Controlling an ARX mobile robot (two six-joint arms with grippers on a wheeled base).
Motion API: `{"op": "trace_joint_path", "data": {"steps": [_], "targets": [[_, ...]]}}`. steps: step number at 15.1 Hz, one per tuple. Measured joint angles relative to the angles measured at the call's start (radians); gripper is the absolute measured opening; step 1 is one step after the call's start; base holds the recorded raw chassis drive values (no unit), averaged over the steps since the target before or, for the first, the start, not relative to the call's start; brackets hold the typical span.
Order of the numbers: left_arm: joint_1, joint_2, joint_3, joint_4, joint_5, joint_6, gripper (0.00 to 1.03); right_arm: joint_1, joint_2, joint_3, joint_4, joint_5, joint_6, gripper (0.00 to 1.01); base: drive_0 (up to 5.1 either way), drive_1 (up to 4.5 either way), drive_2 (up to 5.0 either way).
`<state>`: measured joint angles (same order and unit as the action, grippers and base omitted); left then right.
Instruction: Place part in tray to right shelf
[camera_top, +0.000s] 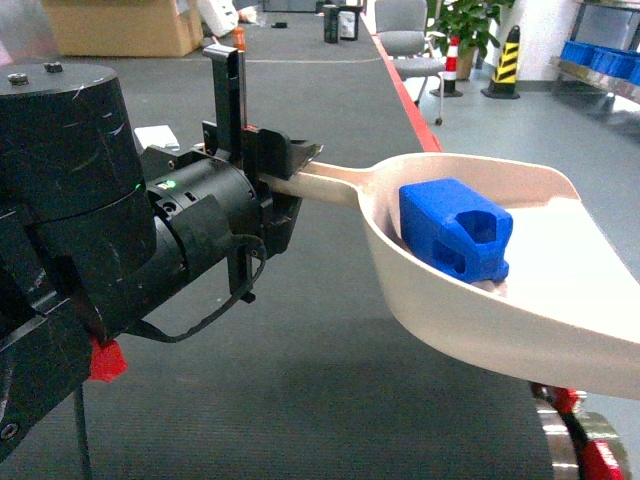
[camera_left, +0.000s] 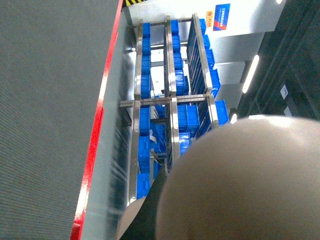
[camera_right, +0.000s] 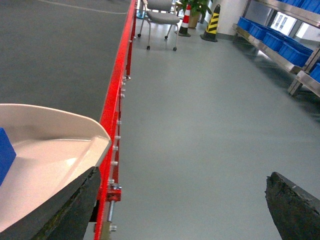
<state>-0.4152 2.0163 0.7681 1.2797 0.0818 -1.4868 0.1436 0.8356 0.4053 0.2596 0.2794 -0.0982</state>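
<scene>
Left gripper (camera_top: 290, 175) is clamped on the flat handle of the beige dustpan-shaped tray (camera_top: 540, 330), jaws closed down tight on it, holding the scoop roughly level in the air so the load stays in. Blue part (camera_top: 456, 228) sits inside the scoop, at about 10 o'clock from the scoop's middle, resting against the raised back wall near the handle junction; that wall and the side rims are what keep it from sliding off.

Right gripper (camera_right: 182, 205): its jaws stand wide apart, nothing between them. The dark left pad sits just beside or under the tray (camera_right: 55, 145) rim; touching or not, cannot tell. Likely there to steady the wide mouth.

Left wrist view is filled at the lower right by the tray's underside (camera_left: 245, 185), with a metal shelf rack of blue crates (camera_left: 172, 105) at 11 o'clock beyond.

Part is loaded, so carrying to the right shelf looks like the step in hand. Risk: tipping the mouth down lets the block slide out.
</scene>
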Motion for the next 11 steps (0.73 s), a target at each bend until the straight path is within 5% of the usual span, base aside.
{"op": "trace_joint_path", "data": {"steps": [11], "targets": [[-0.001,-0.001,0.0,0.0,0.003,0.0,0.13,0.0,0.0,0.0,0.001,0.0,0.0,0.98,5.0,-2.44,-2.4]]}}
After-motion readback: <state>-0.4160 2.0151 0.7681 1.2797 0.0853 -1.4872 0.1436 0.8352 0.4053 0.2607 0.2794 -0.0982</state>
